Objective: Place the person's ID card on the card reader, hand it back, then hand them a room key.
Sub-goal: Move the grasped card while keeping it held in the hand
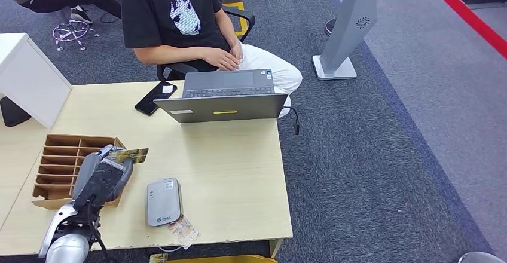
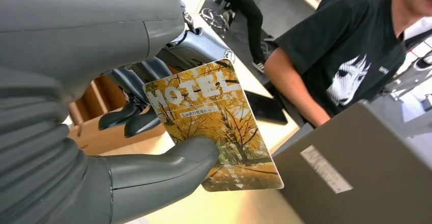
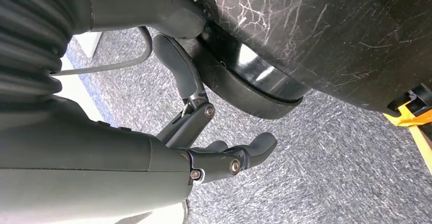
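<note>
Two cards in the head view: a key card [image 1: 129, 155], pinched in the left hand [image 1: 103, 178] and held above the desk [image 1: 239, 167] by the far right corner of a brown cardboard rack [image 1: 63, 166]; and an ID card [image 1: 184, 230] lying flat at the desk's front edge, just beside the near end of a grey reader [image 1: 163, 201], possibly touching it. Across the desk, an open laptop [image 1: 224, 98] with its back turned this way, a black phone [image 1: 154, 97] just to its left, and a person [image 1: 179, 21] in a black shirt seated behind, hands in lap. Further off, a white board [image 1: 30, 78] standing at the desk's left and a grey stand [image 1: 350, 27] on the carpet to the right. From the left wrist, the key card [image 2: 216, 122] close up: yellow autumn trees, "HOTEL" in white letters, clamped between the thumb [image 2: 168, 165] on its printed face and darker fingers [image 2: 132, 117] behind; beyond it the laptop lid [image 2: 361, 168], the phone [image 2: 265, 107] and the person [image 2: 351, 56]. From the right wrist, the right hand [image 3: 219, 147] hanging over grey carpet, fingers [image 3: 249, 152] loosely curled and apart, holding nothing.
</note>
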{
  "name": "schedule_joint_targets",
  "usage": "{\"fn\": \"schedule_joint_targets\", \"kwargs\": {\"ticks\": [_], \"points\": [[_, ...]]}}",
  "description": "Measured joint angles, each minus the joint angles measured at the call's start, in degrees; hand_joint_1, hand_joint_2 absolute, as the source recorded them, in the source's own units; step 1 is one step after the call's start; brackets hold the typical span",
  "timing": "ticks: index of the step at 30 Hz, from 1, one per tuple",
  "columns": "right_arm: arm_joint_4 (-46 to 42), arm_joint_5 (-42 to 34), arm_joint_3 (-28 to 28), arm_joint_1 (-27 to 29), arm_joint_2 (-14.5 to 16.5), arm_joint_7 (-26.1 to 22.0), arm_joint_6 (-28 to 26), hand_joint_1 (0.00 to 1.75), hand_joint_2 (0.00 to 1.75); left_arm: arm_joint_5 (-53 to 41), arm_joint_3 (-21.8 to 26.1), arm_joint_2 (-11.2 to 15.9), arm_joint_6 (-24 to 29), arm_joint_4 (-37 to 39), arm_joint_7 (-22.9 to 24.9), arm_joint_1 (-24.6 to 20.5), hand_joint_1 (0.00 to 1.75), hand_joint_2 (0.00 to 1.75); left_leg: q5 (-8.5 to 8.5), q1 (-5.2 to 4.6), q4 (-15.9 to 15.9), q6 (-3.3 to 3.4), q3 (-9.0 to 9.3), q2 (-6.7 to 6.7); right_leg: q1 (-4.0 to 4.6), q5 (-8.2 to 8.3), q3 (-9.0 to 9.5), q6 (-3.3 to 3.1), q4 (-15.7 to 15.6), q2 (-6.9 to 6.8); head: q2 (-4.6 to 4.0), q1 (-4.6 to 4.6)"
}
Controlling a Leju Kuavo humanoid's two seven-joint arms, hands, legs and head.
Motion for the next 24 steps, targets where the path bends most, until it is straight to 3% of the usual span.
{"fn": "schedule_joint_targets", "kwargs": {"ticks": [24], "points": [[1.1, 0.0, -0.7, -0.5, 0.4, -1.7, 1.6, 0.0, 1.75, 0.2, 0.0, -0.6, -2.6, 3.8, 0.0, 3.7, 1.75, 1.75, 0.0, 0.0, 0.0, 0.0, 0.0, -0.01, 0.0, 0.0, 0.0, 0.0, 0.0, -0.02, -0.01, 0.01]]}}
